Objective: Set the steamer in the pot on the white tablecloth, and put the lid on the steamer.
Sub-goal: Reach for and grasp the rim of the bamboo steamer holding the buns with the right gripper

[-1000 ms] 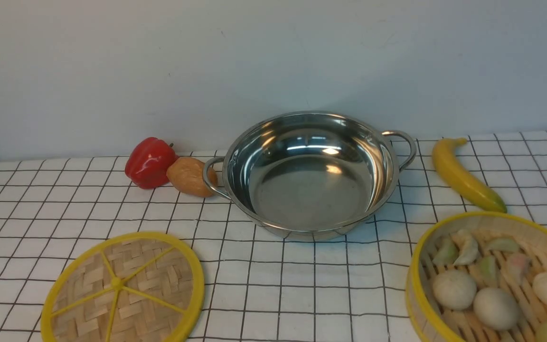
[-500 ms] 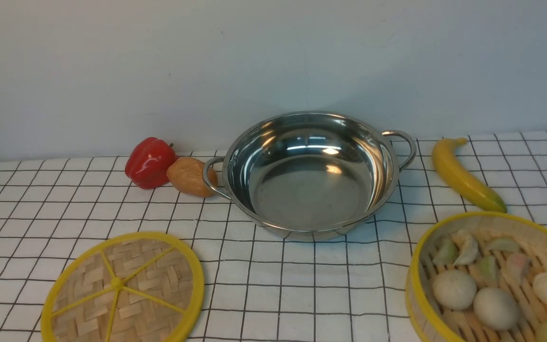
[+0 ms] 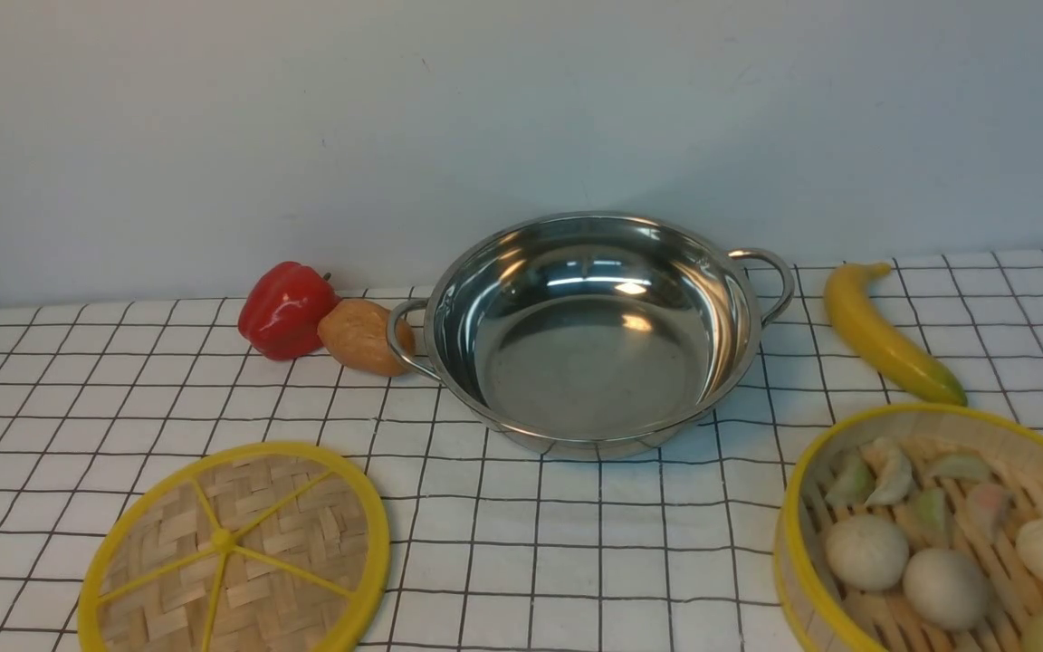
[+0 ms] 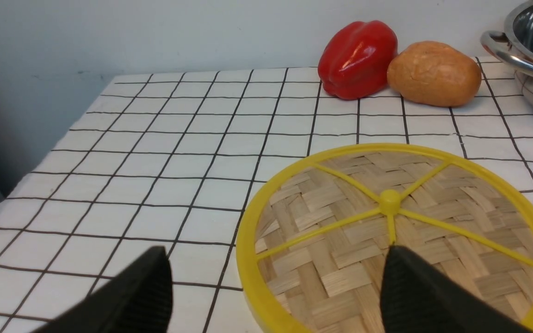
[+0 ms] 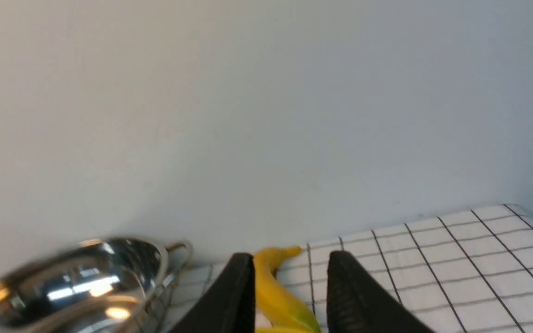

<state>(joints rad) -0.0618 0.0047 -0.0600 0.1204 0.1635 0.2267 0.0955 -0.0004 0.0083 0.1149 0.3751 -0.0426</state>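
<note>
- Left gripper [image 4: 273, 256] stands spread wide by the lid [image 4: 389, 231]'s rim; only its tips show.
- Right gripper [image 5: 292, 259] is part-open and empty; a banana [image 5: 273, 284] lies beyond.
- The steamer [image 3: 924, 412], cropped at the front-right corner, sits on the white tablecloth [image 3: 576, 543], apart from the pot [image 3: 503, 299].

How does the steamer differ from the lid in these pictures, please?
The steamer is a deep basket with a slatted floor; the lid is a flat woven disc with five yellow spokes. The steamer holds pale dumplings and buns; the lid carries nothing. Both have yellow rims and rest on the white tablecloth.
</note>
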